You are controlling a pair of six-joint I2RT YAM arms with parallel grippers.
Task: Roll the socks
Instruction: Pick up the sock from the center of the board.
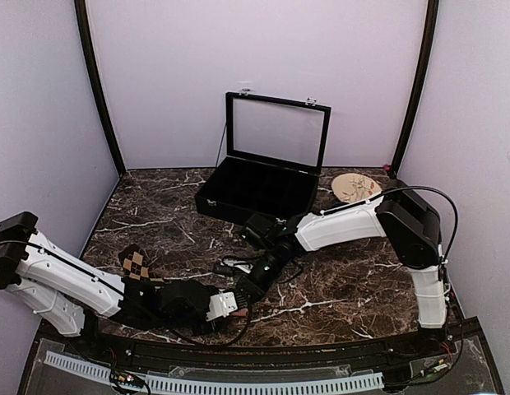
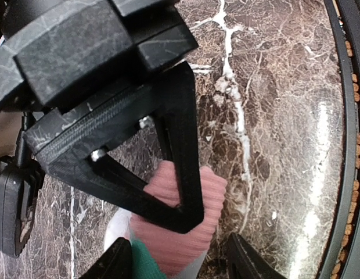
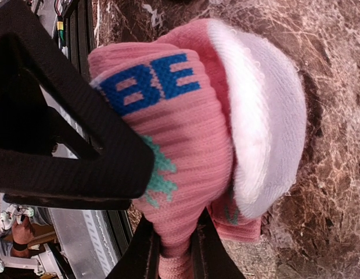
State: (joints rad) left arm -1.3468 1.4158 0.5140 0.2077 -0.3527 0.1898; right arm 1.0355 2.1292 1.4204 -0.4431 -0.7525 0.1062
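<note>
The pink sock [image 3: 186,133], with blue letters, teal patches and a white toe [image 3: 261,116], is bunched into a roll on the marble near the table's front edge [image 1: 225,304]. My right gripper [image 3: 175,256] is shut on a fold of its pink fabric. My left gripper [image 2: 180,264] is open and straddles the same sock [image 2: 180,232]; its left finger touches the teal patch and its right finger [image 2: 245,263] stands apart. The two grippers meet over the sock [image 1: 238,296]. The dark brown argyle sock [image 1: 136,265] lies behind the left arm.
An open black case [image 1: 259,185] with a glass lid stands at the back centre. A tan round object [image 1: 356,188] lies to its right. The table's front rail [image 2: 349,145] runs close beside the left gripper. Purple walls enclose the table.
</note>
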